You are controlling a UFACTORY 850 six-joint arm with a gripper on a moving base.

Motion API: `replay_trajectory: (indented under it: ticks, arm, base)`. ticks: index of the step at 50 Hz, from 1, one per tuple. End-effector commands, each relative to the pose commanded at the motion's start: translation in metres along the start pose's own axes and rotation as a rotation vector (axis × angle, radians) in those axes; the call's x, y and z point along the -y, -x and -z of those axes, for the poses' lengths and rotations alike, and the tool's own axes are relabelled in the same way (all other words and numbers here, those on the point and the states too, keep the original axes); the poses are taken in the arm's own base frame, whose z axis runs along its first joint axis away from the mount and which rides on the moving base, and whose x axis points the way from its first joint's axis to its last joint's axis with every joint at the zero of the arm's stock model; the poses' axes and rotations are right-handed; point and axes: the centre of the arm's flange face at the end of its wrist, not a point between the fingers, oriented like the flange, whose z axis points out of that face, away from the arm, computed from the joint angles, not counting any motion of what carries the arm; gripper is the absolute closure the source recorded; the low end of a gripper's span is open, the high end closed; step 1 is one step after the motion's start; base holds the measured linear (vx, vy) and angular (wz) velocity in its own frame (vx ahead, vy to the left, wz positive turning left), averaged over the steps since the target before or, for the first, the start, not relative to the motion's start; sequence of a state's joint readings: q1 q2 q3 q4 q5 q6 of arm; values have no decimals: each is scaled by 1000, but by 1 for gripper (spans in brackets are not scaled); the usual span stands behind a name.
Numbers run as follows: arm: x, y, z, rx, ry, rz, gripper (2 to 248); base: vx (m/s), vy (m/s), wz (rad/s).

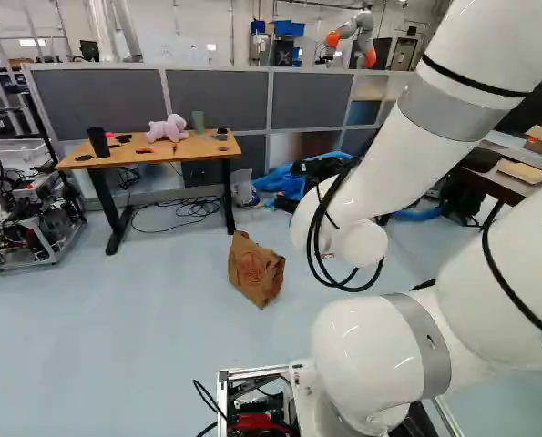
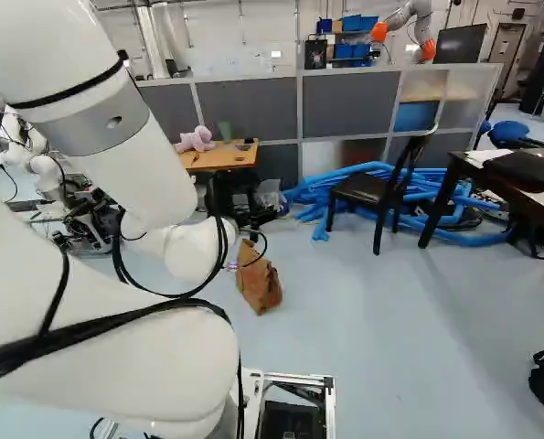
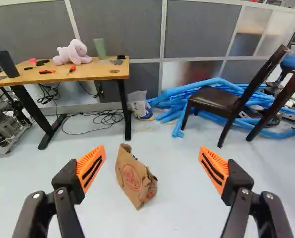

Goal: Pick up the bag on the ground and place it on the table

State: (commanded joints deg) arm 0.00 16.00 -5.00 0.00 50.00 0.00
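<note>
Black, orange-padded two-fingered gripper (image 3: 151, 157), jaws spread wide, empty, and ahead, the crumpled brown paper bag (image 3: 131, 176) (off-centre, mind!): crooked approach could shove it away.

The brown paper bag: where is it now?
In the left base view, the brown paper bag is on the floor just left of the middle, closer to the camera than the nearby wooden-topped table.

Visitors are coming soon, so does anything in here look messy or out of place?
Yes: a creased paper bag sits on the floor, black cables lie tangled under the table, and blue tubes are heaped behind the chair, all as if left untidied.
</note>
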Motion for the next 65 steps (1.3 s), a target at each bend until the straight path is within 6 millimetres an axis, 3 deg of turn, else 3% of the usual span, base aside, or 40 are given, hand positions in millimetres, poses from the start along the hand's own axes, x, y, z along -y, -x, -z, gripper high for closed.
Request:
replay_trajectory:
  ticks: [65]
  arm:
    - [0,0,0,0,0,0,3]
  base:
    - [141,-1,-22]
